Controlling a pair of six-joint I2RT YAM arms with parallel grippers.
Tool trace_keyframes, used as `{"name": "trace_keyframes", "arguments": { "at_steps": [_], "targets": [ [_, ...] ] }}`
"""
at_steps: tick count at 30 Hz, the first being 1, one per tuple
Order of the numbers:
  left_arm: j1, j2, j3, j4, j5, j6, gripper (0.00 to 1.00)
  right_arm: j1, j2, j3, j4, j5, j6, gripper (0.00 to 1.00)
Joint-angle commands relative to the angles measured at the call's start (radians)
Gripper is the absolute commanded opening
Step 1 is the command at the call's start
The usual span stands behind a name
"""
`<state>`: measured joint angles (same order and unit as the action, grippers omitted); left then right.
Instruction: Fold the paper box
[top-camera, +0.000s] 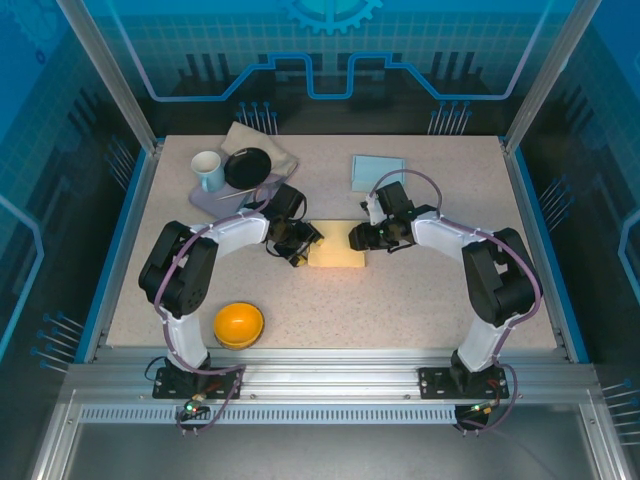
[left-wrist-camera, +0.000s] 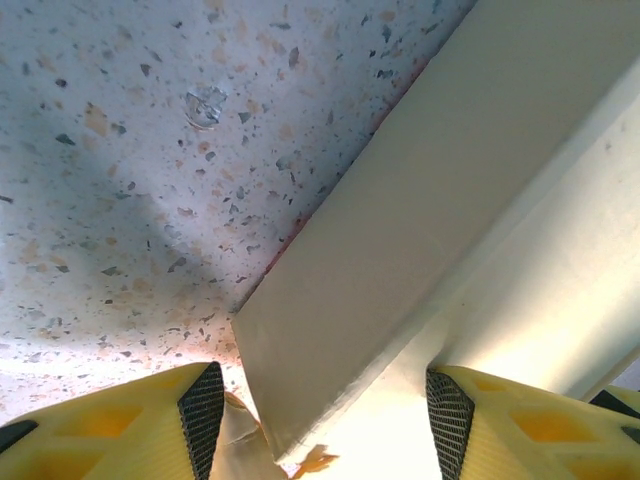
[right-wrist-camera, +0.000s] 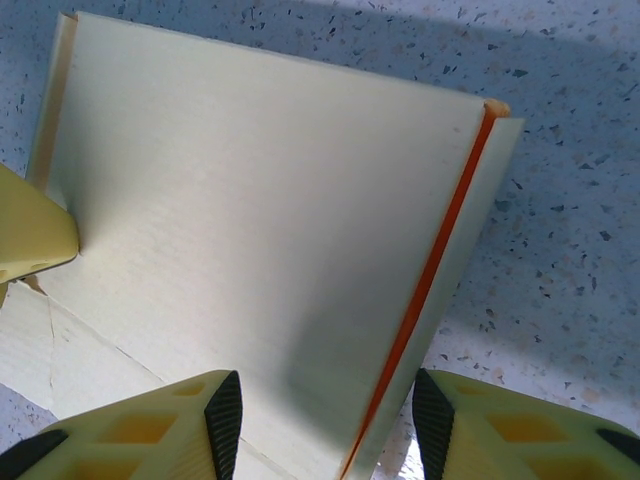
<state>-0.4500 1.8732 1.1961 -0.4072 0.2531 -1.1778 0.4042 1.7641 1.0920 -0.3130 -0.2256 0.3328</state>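
My left gripper (left-wrist-camera: 318, 400): spread, paper box (left-wrist-camera: 400, 250) flap between my fingers.
My right gripper (right-wrist-camera: 320, 420): spread, astride its edge.
Progress: partly folded, I judge; closing remains.

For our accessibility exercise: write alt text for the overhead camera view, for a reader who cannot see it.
A flat pale cream paper box lies in the middle of a speckled table, with the left gripper at its left end and the right gripper at its right. An orange bowl, pale mug, black plate and light blue folded sheet sit around them.
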Motion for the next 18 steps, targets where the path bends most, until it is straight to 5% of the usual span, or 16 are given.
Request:
{"name": "trace_keyframes", "arguments": {
  "at_steps": [1,18],
  "targets": [
    [-0.009,0.041,-0.029,-0.026,-0.009,-0.01,0.59,-0.014,-0.005,-0.016,-0.001,-0.028,0.005,0.51],
    [-0.01,0.038,-0.023,-0.051,-0.038,0.006,0.59,0.009,-0.158,-0.082,-0.082,-0.032,0.018,0.52]
  ]
}}
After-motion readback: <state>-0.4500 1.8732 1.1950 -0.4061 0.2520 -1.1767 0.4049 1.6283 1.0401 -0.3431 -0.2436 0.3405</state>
